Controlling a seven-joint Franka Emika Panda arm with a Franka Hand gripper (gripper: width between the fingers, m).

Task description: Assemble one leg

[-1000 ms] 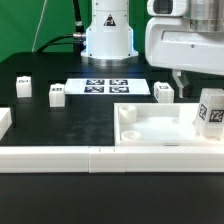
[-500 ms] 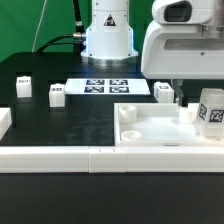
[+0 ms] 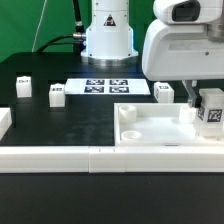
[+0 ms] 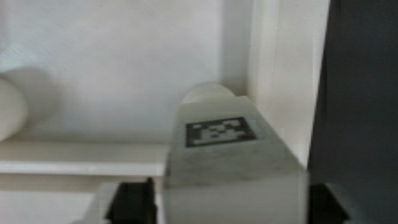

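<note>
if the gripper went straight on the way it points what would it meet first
The gripper points down at the leg, which sits between its fingers, so the leg first; past it, likely the white tray.

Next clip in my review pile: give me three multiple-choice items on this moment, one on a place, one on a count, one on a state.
1. Where is the leg that sits between the jaws?
A. over the tray's corner at the exterior view's right
B. on the marker board
C. on the robot's base

2. How many other legs stand on the black table?
A. one
B. three
C. five

3. How do the jaws of the gripper stand?
A. wide open and empty
B. shut on the leg
C. shut on the tray's wall

Answers:
1 A: the tagged leg is above that corner.
2 B: two stand at the exterior view's left and one behind the tray.
3 B: the wrist view shows the leg filling the gap between the jaws.
</note>
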